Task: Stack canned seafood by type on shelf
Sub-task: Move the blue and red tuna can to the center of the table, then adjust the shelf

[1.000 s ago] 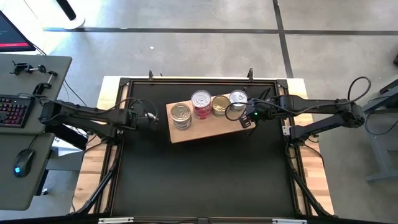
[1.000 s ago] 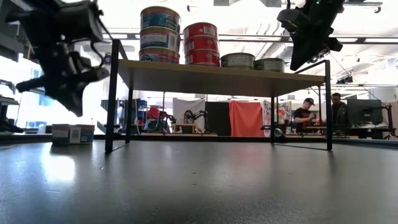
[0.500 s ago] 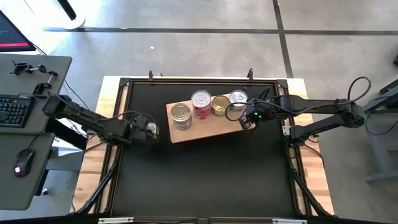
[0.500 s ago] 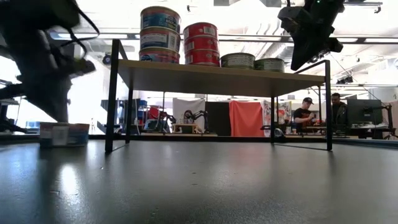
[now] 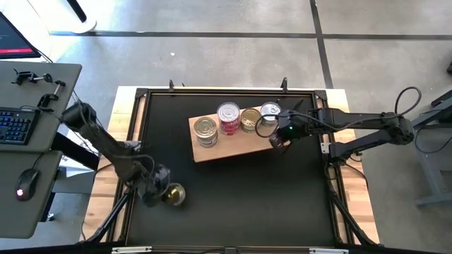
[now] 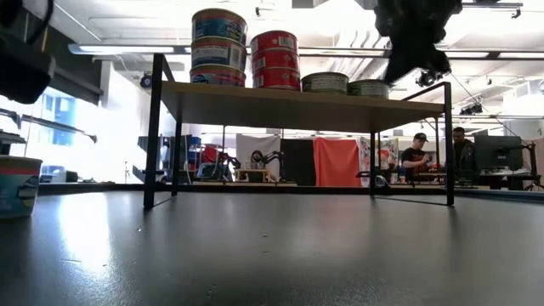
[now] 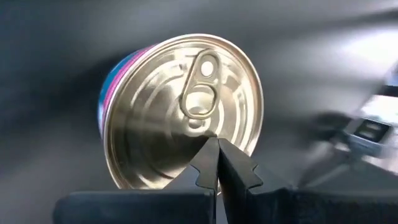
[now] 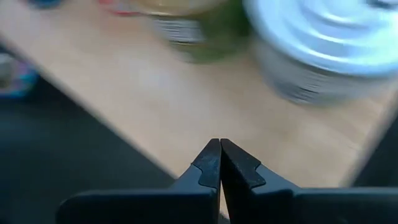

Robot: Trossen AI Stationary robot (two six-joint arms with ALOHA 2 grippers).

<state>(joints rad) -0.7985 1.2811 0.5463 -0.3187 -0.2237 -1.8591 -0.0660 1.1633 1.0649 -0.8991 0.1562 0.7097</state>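
Black table mat (image 5: 233,204), bare across the middle. The shelf (image 5: 236,144) stands far of centre on dark legs, four stacks of canned seafood (image 5: 229,117) on it. Left gripper (image 5: 157,189), fingers pressed together, empty, hangs near-left just beside a lone gold-lidded tin (image 5: 174,194). Right gripper (image 5: 277,140), also pinched closed, hovers at the shelf's right end. Beyond, a bright workshop with two people (image 6: 418,151) at benches.

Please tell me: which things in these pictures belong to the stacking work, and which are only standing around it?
Belong to the work:
- shelf
- stacks of cans on it
- loose can on the black table
- left tool, shut beside that can
- right tool, shut at the shelf's end

Only standing around:
- keyboard
- mouse
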